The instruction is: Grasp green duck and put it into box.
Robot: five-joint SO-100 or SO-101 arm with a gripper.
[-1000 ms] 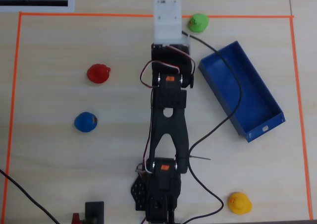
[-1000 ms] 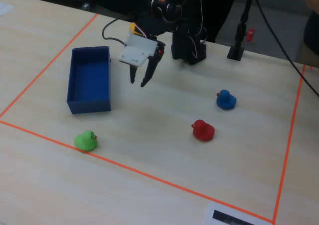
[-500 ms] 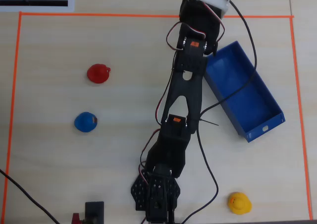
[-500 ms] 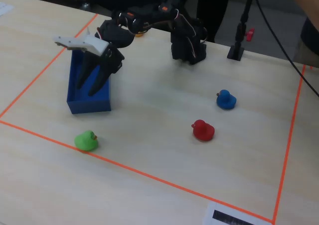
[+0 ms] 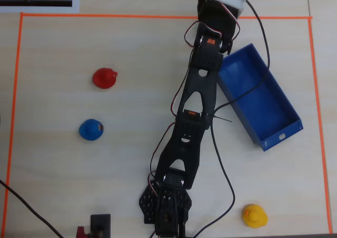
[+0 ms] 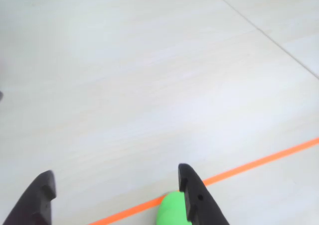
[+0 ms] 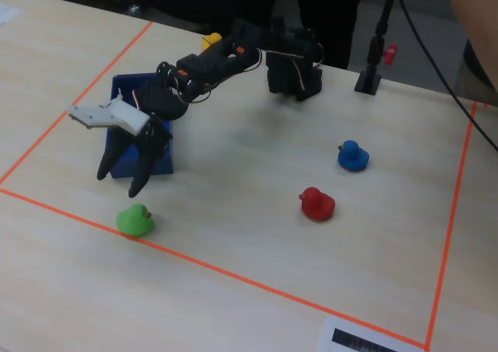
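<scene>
Arm stretched out with the gripper (image 7: 119,182) spread above the green duck (image 7: 135,220).

In the fixed view the two dark fingers hang apart, tips pointing down, just above and beside the green duck, which sits on the desk (image 7: 249,212) touching the orange tape line (image 7: 233,274) and apart from the box (image 7: 128,110). The wrist view shows the duck's green top (image 6: 172,210) at the bottom edge, next to the right finger (image 6: 197,197), not held. The blue box lies behind the gripper; overhead it sits right of the arm (image 5: 197,106), with a small slot in its short end. A red duck (image 7: 317,203), blue duck (image 7: 352,156) and yellow duck (image 5: 254,215) stand elsewhere. A paper sheet (image 7: 366,340) bears a black bar; no writing is readable.
</scene>
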